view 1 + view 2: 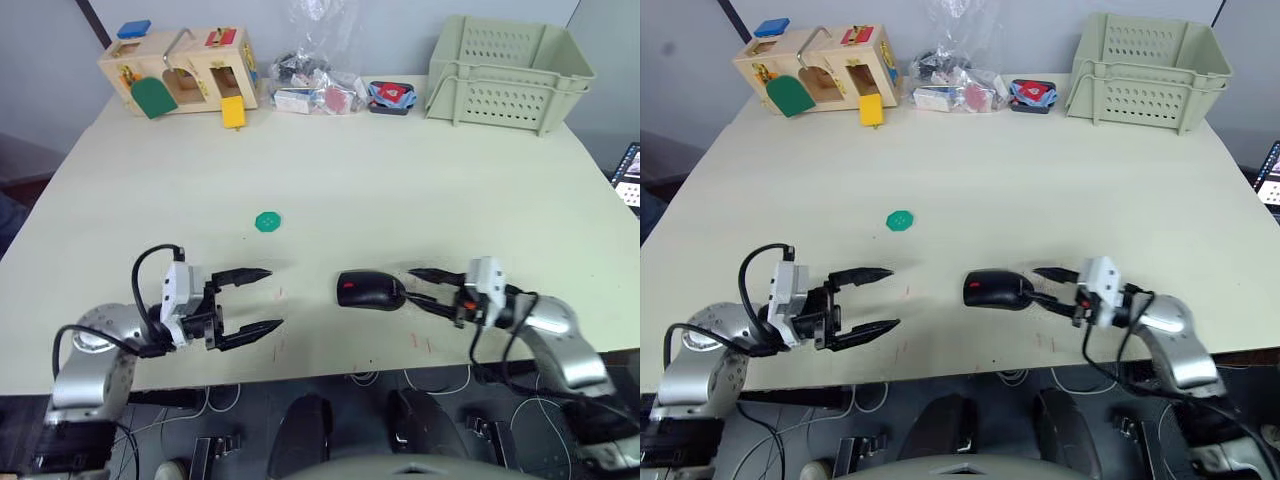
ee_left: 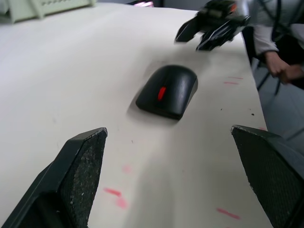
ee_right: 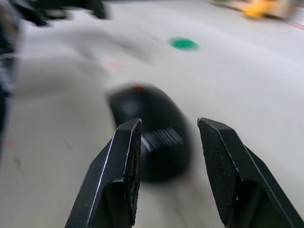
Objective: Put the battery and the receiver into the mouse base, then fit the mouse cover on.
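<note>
The mouse base lies near the table's front edge, a red wheel showing at its left end. A smooth black mouse cover sits closed over its top. The battery and the receiver are hidden. My right gripper is partly open just right of the mouse, its fingers pointing toward the rear end without gripping it. My left gripper stands open and empty a short way left of the mouse, pointing toward it.
A green disc lies mid-table. Along the back edge stand a wooden latch box, plastic bags of parts and a pale green crate. A person's hand shows beyond the table's right side.
</note>
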`<action>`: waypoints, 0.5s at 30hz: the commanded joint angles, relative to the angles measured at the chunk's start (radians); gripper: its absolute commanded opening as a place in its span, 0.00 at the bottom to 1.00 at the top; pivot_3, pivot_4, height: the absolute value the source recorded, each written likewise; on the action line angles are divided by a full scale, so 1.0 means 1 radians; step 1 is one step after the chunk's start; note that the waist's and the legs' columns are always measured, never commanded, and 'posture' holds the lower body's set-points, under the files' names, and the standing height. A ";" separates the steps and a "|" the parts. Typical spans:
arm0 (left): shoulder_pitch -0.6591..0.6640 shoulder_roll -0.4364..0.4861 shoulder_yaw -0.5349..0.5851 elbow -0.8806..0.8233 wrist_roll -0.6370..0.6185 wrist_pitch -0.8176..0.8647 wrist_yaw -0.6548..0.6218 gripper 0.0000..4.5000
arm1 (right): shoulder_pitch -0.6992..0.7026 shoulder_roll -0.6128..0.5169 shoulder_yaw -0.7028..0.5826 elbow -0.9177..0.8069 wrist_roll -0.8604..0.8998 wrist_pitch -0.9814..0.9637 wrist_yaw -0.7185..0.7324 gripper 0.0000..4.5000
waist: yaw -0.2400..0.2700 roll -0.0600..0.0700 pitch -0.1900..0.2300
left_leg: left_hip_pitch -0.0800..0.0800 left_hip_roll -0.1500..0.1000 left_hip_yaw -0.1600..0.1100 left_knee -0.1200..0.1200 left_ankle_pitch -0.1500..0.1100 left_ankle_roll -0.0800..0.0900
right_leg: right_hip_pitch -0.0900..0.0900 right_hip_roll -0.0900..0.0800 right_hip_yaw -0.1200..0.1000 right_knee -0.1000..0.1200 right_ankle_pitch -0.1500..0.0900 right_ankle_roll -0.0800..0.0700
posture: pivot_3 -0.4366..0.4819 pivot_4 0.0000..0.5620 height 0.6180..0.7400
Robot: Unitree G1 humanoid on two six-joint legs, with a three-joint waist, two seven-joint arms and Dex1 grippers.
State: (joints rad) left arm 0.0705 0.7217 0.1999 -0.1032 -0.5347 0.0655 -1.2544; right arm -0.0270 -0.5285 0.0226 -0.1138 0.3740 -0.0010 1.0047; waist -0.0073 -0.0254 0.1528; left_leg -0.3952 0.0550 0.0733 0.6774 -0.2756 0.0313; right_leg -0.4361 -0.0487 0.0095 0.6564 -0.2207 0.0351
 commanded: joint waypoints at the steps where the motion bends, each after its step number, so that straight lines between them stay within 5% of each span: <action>1: 0.023 -0.010 0.052 -0.057 0.014 0.016 0.103 1.00 | 0.075 -0.038 -0.103 -0.038 0.042 0.007 -0.022 0.44 | 0.000 0.000 0.000 | 0.000 0.000 0.000 0.000 0.000 0.000 | 0.000 0.000 0.000 0.000 0.000 0.000 | 0.48 0.27 1.00; 6: 0.086 -0.032 0.101 -0.065 0.030 0.034 0.216 1.00 | 0.167 -0.063 -0.239 0.013 0.076 -0.027 -0.038 0.44 | -0.004 0.000 0.000 | 0.000 0.000 0.001 0.000 0.000 0.000 | 0.000 0.000 0.001 0.000 0.000 0.000 | 0.48 0.27 1.00; 12: 0.150 -0.031 0.138 -0.051 0.059 0.018 0.264 1.00 | 0.241 -0.067 -0.352 0.084 0.089 -0.086 -0.026 0.99 | -0.003 0.000 0.000 | 0.001 0.000 0.000 0.000 0.000 0.000 | 0.001 0.000 0.001 -0.001 -0.001 0.000 | 0.48 0.27 1.00; 15: 0.159 -0.038 0.148 -0.046 0.055 0.031 0.286 1.00 | 0.257 -0.075 -0.379 0.116 0.105 -0.094 -0.001 0.99 | -0.001 0.000 0.000 | 0.001 0.000 0.001 0.000 0.000 0.000 | 0.001 0.000 0.001 -0.001 -0.001 -0.001 | 0.48 0.27 1.00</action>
State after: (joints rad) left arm 0.2316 0.6817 0.3145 -0.1356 -0.4735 0.1007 -0.9779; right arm 0.2266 -0.5864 -0.3201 0.0122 0.4530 -0.0719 0.9894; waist -0.0087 -0.0254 0.1528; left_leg -0.3944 0.0550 0.0739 0.6773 -0.2757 0.0314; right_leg -0.4352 -0.0486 0.0103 0.6554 -0.2215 0.0342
